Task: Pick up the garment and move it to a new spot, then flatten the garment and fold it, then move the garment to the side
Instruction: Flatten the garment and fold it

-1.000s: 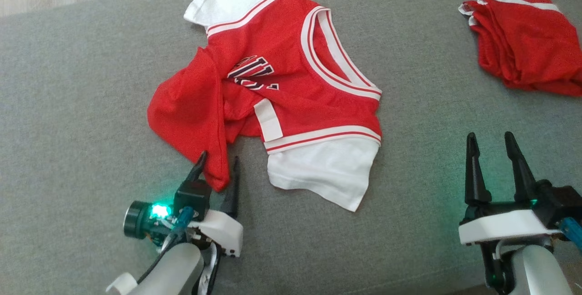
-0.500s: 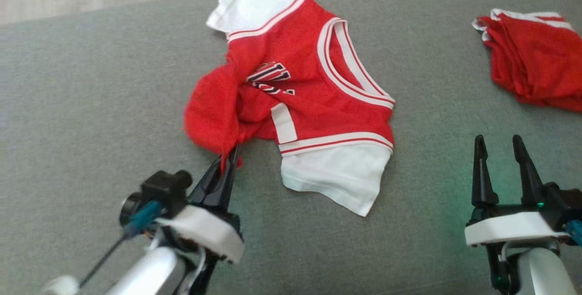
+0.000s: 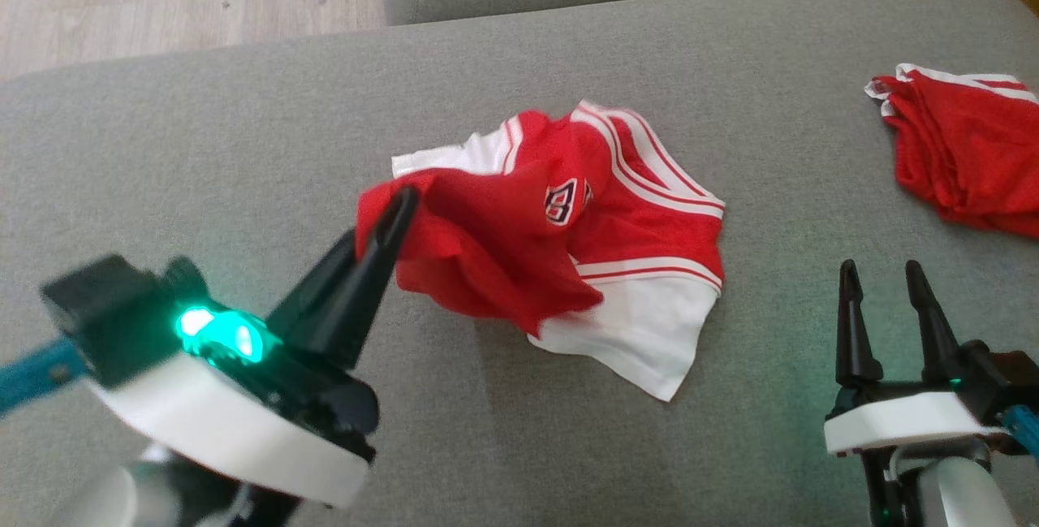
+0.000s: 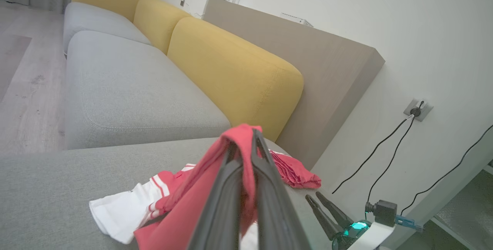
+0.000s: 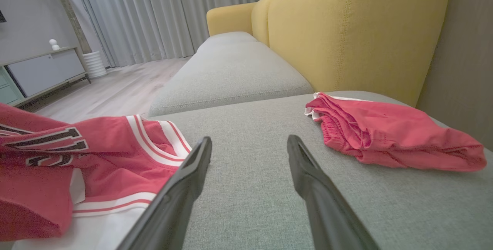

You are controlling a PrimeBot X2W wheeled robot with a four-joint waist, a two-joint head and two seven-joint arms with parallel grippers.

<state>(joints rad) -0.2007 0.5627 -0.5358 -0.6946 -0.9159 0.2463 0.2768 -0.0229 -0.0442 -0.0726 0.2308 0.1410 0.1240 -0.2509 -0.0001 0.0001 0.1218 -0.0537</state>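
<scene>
Fingers (image 3: 351, 287) of the left gripper (image 3: 403, 200) pinch a raised fold of the jersey (image 3: 649, 222).

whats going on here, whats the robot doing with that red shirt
The robot is picking up a red and white jersey from a grey sofa cushion. Its left tool is shut on a red edge of the jersey and holds that edge up off the cushion, while the rest lies crumpled on it. The right tool is open and holds nothing. A second red garment lies bunched to the robot's right.
</scene>
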